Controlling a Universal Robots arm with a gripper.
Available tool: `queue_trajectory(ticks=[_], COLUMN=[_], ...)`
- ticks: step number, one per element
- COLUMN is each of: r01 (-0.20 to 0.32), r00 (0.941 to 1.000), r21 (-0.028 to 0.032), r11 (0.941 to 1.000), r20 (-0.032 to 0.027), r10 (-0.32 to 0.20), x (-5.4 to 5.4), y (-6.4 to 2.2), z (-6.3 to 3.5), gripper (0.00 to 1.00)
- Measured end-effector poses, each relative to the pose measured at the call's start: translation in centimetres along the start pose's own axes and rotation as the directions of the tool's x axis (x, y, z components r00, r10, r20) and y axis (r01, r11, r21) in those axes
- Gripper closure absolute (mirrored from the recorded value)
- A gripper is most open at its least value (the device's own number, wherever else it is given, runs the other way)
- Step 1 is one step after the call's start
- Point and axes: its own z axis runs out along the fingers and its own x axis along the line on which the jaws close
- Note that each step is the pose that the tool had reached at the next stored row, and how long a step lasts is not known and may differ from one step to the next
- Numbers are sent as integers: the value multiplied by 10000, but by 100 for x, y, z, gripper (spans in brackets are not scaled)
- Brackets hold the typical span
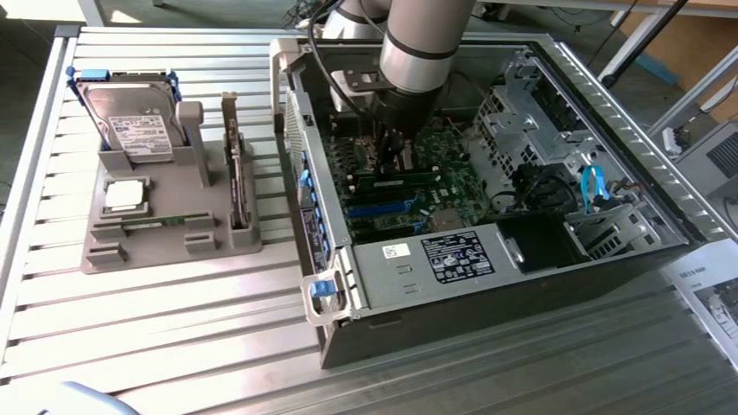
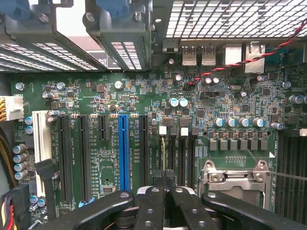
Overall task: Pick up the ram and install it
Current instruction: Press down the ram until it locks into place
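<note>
Stretching across the foreground of the exterior view, a ribbed grey metal table (image 1: 173, 328) carries an open computer case (image 1: 485, 285) and, to the exterior view's left, a grey holder stand (image 1: 162, 233). In the stand sit a silver hard drive (image 1: 133, 121) with a white label, a small square chip (image 1: 124, 194) and an upright expansion card (image 1: 237, 173). A printed sheet (image 1: 709, 298) lies at the table's right edge. Beyond the table are cardboard boxes and other furniture.

The arm (image 1: 421, 52) drops steeply into the case from above, and its gripper (image 1: 392, 160) hangs low over the green motherboard (image 2: 158, 105). The jaws are shut tight together, just above the memory slots (image 2: 175, 153) beside the processor socket (image 2: 235, 175). A long green ram (image 1: 398, 181) lies in the slots right under the jaws; whether they grip it I cannot tell.

A black label (image 1: 455, 257) and a small white sticker (image 1: 393, 252) sit on the power supply; their writing is too small to read.
</note>
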Motion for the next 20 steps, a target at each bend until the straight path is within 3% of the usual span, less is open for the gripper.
queue_trajectory(ticks=[20], r01=[0], r00=[10000], r21=[0], r11=[10000], r20=[0], r10=[0], x=[3], y=[1], z=[29], gripper=[90])
